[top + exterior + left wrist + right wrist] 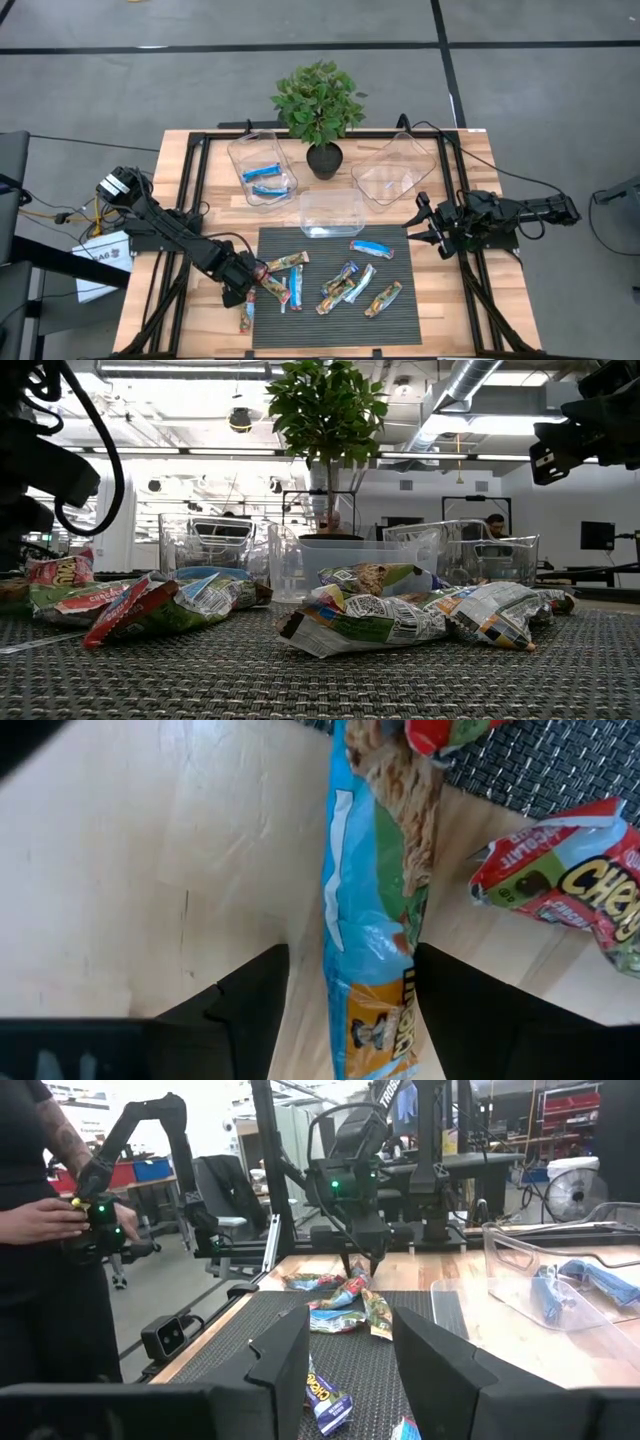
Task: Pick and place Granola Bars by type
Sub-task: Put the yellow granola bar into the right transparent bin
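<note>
Sorting is underway at the near-left corner of the table, where the left hand is hanging low over a blue-and-green granola bar lying on bare wood just off the left edge of the dark mat. Its fingers are standing wide on either side of the wrapper, not yet pinching it. To do this well, the hand should probably be centring on the bar's long axis, squeezing across the narrow width, and lifting straight so the red bar lying just beside is not being dragged along. The right hand is waiting at the right side of the table, part open and holding nothing. The other loose bars are lying scattered over the mat, and two blue bars are already sitting in the far-left clear tub; the middle tub and the far-right tub appear empty. Only the overhead camera is showing this layout of tubs around the potted plant; only the left wrist camera is showing the fingers straddling the bar, and only the right wrist and low cameras are showing a person beyond the table.
</note>
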